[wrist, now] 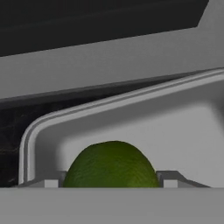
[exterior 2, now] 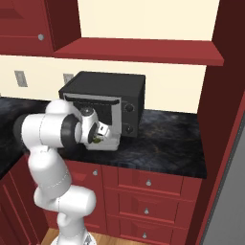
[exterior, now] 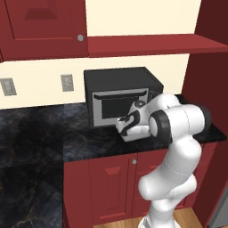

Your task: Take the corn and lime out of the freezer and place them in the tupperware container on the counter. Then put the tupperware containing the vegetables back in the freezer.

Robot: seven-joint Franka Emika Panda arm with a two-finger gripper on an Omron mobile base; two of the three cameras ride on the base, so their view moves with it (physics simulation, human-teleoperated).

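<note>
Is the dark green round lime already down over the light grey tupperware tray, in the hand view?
Yes, the dark green round lime sits between the finger tips with the light grey rimmed tupperware tray directly behind it.

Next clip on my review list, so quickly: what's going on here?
The arm reaches low over the counter in front of the microwave. Its tool hangs over the container, with the lime between its fingers, which stand on either side of the fruit. Whether the lime rests on the container floor can't be told. The right base view shows a bit of green at the tool, against the container's edge.
</note>
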